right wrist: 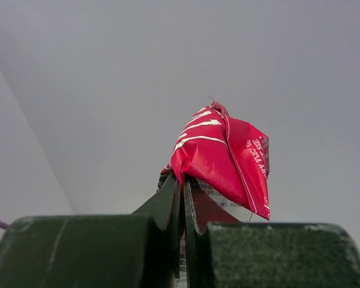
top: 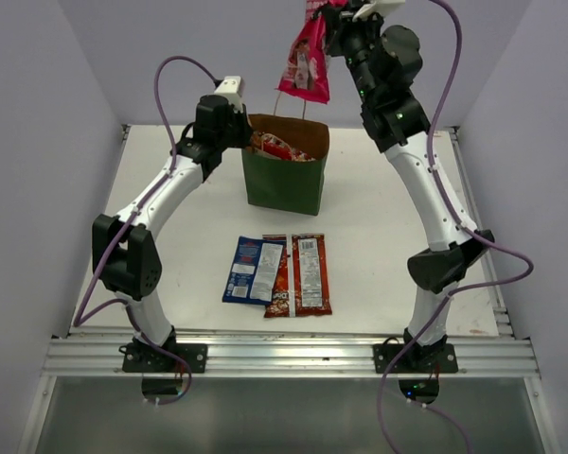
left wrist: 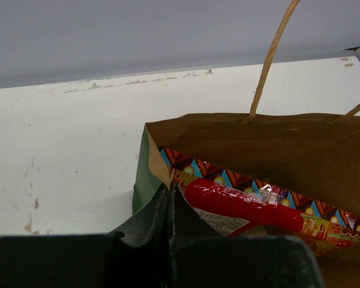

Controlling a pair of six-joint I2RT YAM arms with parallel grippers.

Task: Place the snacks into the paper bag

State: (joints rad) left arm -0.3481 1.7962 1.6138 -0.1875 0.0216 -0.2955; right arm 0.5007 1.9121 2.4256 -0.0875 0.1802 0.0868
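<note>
- Top view: the right gripper (top: 324,17) dangles the pink packet (top: 305,61) high above the paper bag (top: 286,184). The blue packet (top: 253,270) and orange-red packets (top: 310,274) lie on the near table (top: 170,199), not yet bagged.
- Left wrist: the left gripper (left wrist: 170,195) is clenched on the bag's left rim. One red packet (left wrist: 246,207) is inside.
- Right wrist: the jaws are clamped on the pink packet, which is not yet dropped.

The end effector (left wrist: 170,191) is seen closed on the near corner rim of the bag (left wrist: 276,150). Just ahead and to its right, a red packet (left wrist: 240,207) is lodged inside. A handle (left wrist: 267,63) is raised beyond, and the table (left wrist: 78,150) is seen ahead and left.
</note>
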